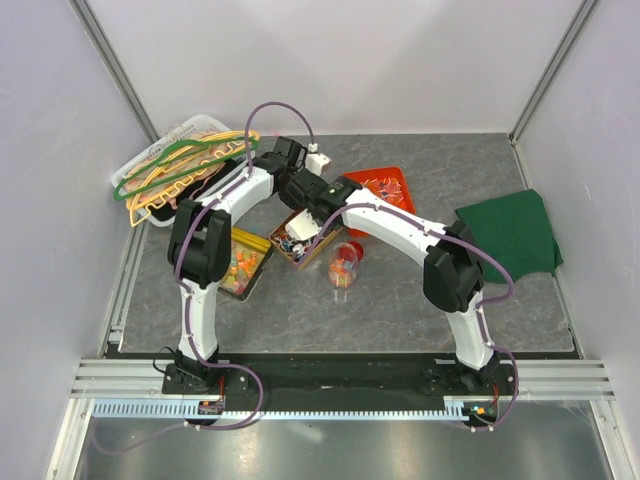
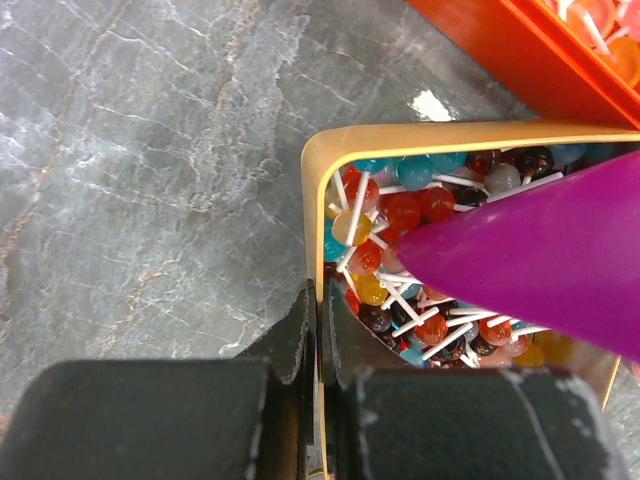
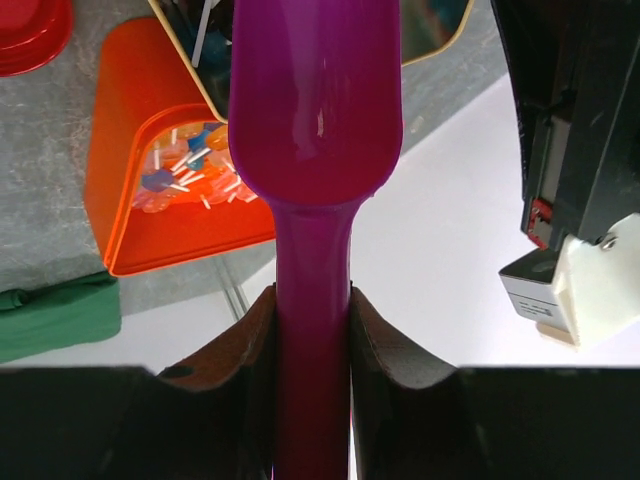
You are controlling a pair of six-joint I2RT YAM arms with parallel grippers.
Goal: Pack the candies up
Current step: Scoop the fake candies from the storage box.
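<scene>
Candies (image 2: 400,215), round balls on white sticks in several colours, fill a tan tray (image 2: 312,200). My left gripper (image 2: 320,300) is shut on that tray's thin wall, one finger outside and one inside. A purple scoop (image 2: 540,260) hangs tip-down over the candies. My right gripper (image 3: 312,300) is shut on the scoop's handle, and the scoop bowl (image 3: 315,100) points toward the tan tray. More candies (image 3: 180,165) lie in an orange tray (image 3: 130,120), and others (image 1: 240,268) in a yellow tray.
A clear jar (image 1: 343,268) holding a few candies lies just in front of the tan tray. A red lid (image 3: 30,30) sits near the orange tray. There is a green cloth (image 1: 510,235) at the right and a white basket of hangers (image 1: 180,165) at the back left.
</scene>
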